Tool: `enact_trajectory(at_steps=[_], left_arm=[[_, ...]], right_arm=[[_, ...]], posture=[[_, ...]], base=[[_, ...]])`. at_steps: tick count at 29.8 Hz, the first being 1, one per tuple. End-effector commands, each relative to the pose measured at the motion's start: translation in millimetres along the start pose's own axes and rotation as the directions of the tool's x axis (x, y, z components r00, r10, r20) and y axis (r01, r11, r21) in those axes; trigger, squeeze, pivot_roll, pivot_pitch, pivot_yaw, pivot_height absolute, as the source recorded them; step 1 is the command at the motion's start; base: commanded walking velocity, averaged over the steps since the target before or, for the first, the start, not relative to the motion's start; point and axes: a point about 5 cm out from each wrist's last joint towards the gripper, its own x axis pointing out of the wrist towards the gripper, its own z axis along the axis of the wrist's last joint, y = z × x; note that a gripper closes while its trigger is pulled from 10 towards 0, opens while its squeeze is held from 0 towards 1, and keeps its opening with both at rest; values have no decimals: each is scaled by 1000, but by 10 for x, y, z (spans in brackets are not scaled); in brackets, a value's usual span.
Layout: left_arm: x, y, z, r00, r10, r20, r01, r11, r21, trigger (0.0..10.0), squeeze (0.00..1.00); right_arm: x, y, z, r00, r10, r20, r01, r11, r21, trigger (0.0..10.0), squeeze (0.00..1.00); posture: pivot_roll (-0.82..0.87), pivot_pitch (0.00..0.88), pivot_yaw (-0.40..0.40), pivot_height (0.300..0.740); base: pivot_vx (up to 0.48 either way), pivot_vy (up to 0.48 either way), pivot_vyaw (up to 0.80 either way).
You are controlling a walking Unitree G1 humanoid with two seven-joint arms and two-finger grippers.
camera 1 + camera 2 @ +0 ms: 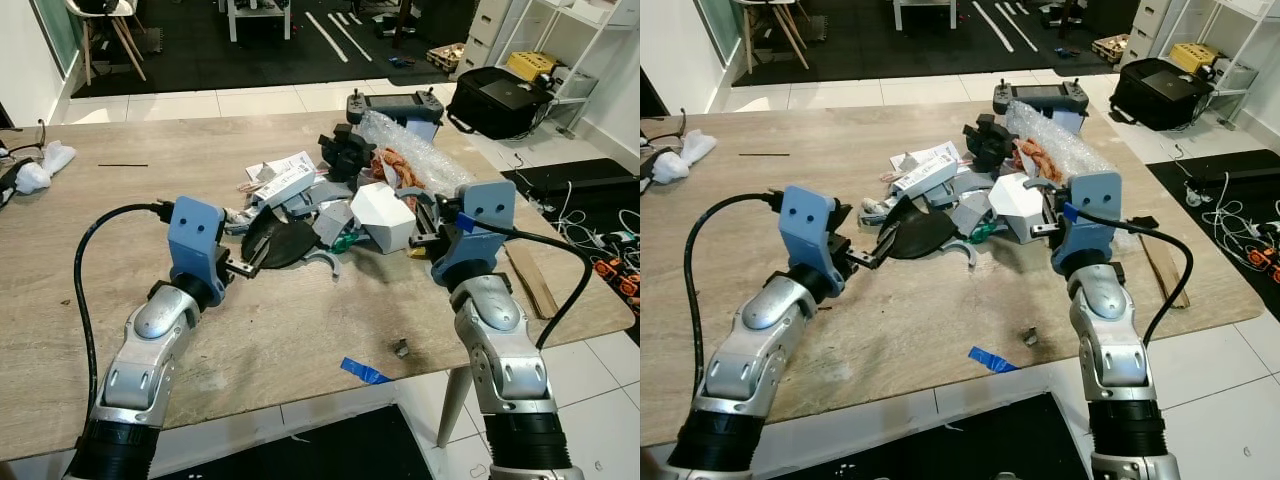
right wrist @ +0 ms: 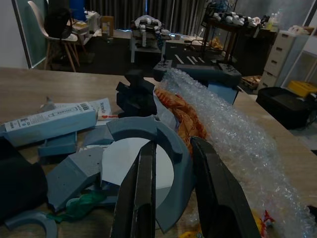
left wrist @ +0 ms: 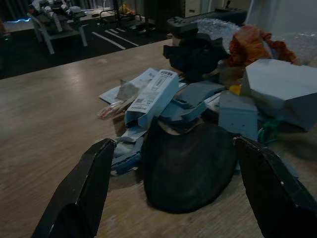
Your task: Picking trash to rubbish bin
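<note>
While the left gripper's fingers gape, trash [image 1: 340,200] litters the wooden table [image 1: 120,260] above tiles [image 1: 200,100].

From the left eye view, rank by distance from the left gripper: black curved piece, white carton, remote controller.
1. Black curved piece, right at the left gripper tips.
2. White carton, beyond it in the pile.
3. Remote controller, at the table's far edge.

Wooden table [image 1: 120,240] — white tile floor [image 1: 200,103], black mat [image 1: 240,55].
</note>
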Motion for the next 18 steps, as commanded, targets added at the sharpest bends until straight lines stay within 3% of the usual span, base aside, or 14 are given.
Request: enact_trajectory(at_steps=[1,5,7,11,18], left_arm=[[-55,157,-86,995,75,-60,-74,997,21,10000,0],[-115,214,-122,989,118,-94,-115,992,42,10000,0],[-148,184,-58,985,150,-88,-145,988,57,10000,0],[-155,174,15,981,176,-76,-171,983,66,10000,0],[-208,428,-107,965,252,-70,-245,965,96,10000,0]], right_arm=[[-29,36,-71,999,-20,-25,21,1000,16,10000,0],[-96,46,-163,997,-55,-48,57,998,41,10000,0],[-170,16,-277,994,-89,-70,94,993,70,10000,0],[-179,33,-357,992,-93,-85,100,992,78,10000,0],[-74,184,-268,998,-68,1,68,998,-16,10000,0]], posture=[[-54,119,7,740],[-24,102,-3,740],[82,80,-15,740],[112,74,-5,740],[37,50,-30,740]], base=[[0,0,0],[0,0,0],[0,0,0],[0,0,0],[0,0,0]])
